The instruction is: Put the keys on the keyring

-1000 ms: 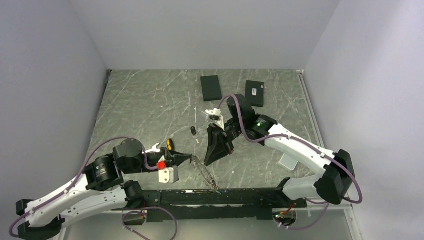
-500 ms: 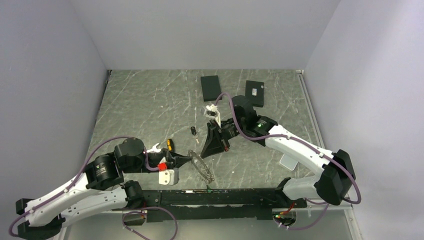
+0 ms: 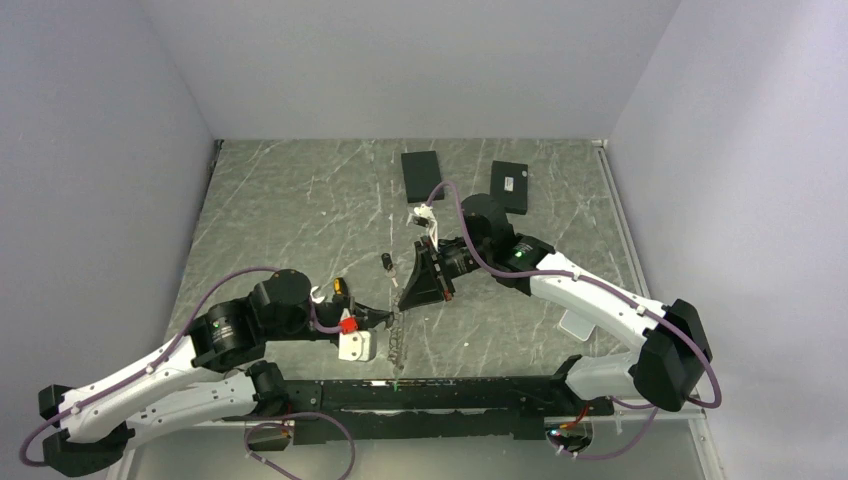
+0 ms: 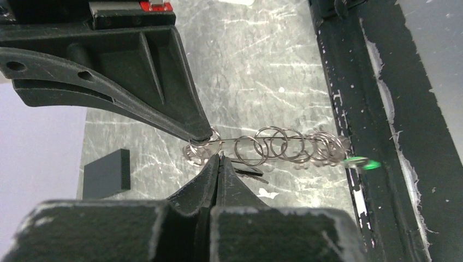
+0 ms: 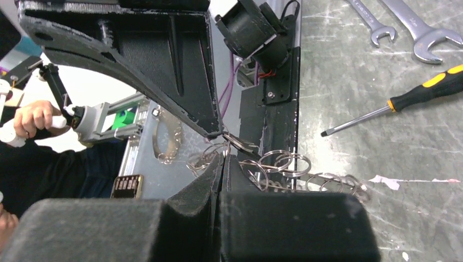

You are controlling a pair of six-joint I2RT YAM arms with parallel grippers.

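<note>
The keyring (image 3: 397,342) hangs edge-on above the table's front, strung with small wire rings, its green tag (image 3: 397,380) at the low end. My left gripper (image 3: 391,319) is shut on its upper edge; in the left wrist view the fingers (image 4: 218,158) pinch the ring's wire (image 4: 273,147), green tag (image 4: 363,162) at the far end. My right gripper (image 3: 403,304) meets the same top end, shut on a small ring there (image 5: 224,154); the keyring's rings (image 5: 289,159) trail right. One black-headed key (image 3: 387,263) lies on the table behind. Other keys are not visible.
A black-and-yellow screwdriver (image 5: 404,101) and two silver wrenches (image 5: 415,27) lie left of the grippers; the screwdriver's yellow end (image 3: 340,287) shows by the left wrist. Two black boxes (image 3: 422,175) (image 3: 510,186) sit at the back. The black rail (image 3: 470,392) runs along the front edge.
My left arm moved right and turned the keyring from slanting to edge-on. My right gripper moved down and left and now meets the ring's top end.
</note>
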